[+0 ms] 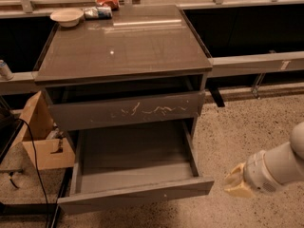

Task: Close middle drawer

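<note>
The middle drawer (135,194) of the grey-brown cabinet is pulled far out, low at the front. Its plain flat front faces me and its bare inner tray (135,158) shows. Above it is a drawer front marked with white scratches (126,110), pushed in. My gripper (236,184) is at the lower right, on a white arm, just right of the open drawer's front right corner and apart from it. Its pale fingers point left toward the drawer.
The cabinet top (123,44) carries a white bowl (66,16), a can and a red packet at its back edge. A cardboard box (40,137) and a black cable stand on the floor at the left. Speckled floor (247,132) lies at the right.
</note>
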Tool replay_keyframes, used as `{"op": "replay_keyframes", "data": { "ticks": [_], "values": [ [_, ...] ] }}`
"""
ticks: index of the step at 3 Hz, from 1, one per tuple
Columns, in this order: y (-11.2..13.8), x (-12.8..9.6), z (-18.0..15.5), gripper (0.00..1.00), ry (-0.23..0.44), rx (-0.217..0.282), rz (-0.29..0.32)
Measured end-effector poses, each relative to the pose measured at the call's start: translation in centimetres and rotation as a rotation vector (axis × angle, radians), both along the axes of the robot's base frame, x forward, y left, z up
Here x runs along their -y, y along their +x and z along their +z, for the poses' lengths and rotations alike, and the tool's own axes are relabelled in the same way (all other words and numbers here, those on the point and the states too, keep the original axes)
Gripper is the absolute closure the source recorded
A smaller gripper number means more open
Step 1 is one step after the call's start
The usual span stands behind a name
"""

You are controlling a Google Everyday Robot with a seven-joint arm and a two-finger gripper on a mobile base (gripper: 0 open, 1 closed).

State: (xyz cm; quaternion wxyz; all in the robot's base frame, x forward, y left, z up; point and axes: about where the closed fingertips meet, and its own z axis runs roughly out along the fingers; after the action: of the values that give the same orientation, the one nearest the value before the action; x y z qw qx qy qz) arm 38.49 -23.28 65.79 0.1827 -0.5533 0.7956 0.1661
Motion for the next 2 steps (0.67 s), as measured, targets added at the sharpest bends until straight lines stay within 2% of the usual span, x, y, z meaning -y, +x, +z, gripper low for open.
{"op": "replay_keyframes", "data": {
  "ticks": [1, 2],
  "values": [
    [-0.9, -0.8, -4.6, 1.0, 0.061, 0.03, -0.027],
    [-0.2, -1.3, -7.6, 1.0, 0.082, 0.074, -0.057]
  ]
}}
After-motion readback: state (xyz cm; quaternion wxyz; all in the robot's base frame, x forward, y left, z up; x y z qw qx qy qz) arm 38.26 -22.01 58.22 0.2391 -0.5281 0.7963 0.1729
